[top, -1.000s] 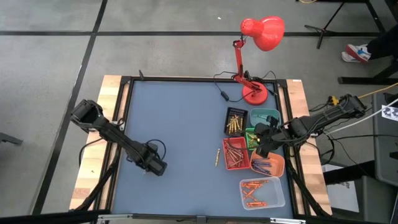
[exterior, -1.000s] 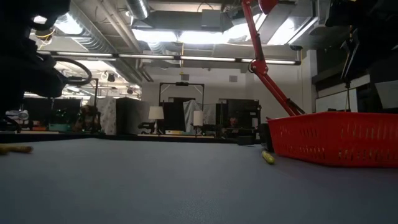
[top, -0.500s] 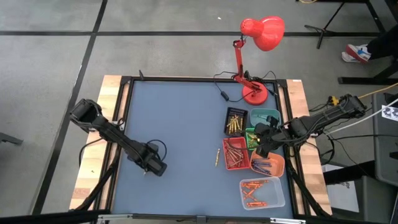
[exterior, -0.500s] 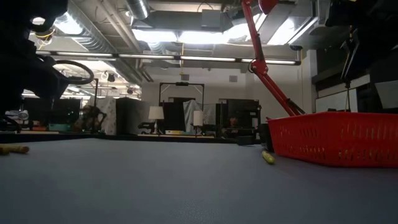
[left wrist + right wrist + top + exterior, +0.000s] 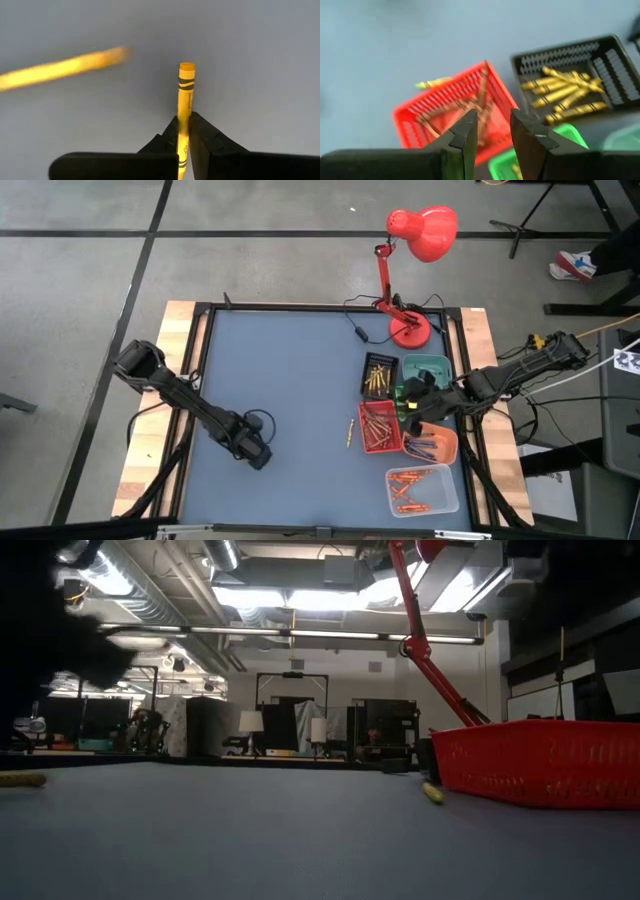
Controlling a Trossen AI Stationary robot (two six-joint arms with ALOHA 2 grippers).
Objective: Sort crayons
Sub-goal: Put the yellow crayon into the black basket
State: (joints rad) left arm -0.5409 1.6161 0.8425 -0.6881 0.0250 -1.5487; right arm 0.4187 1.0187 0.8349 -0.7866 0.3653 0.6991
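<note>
1. While the left gripper (image 5: 183, 131) clamped shut on a yellow crayon (image 5: 185, 95) with black bands, a second yellow crayon (image 5: 60, 67) lay blurred beside it.
2. Farther off, the right gripper (image 5: 492, 131) hovered part-open over the red tray (image 5: 451, 115), empty.
3. One loose crayon (image 5: 351, 432) lay just beside that red tray; several yellow ones filled the black tray (image 5: 570, 75) beyond it.

I read this as a robotics lab: bare ceiling ducts (image 5: 190, 580) and strip lights (image 5: 330, 598) overhead, equipment racks (image 5: 290, 710) behind my blue worktop (image 5: 290, 380), which stands on a concrete floor (image 5: 80, 280) marked with tape.
</note>
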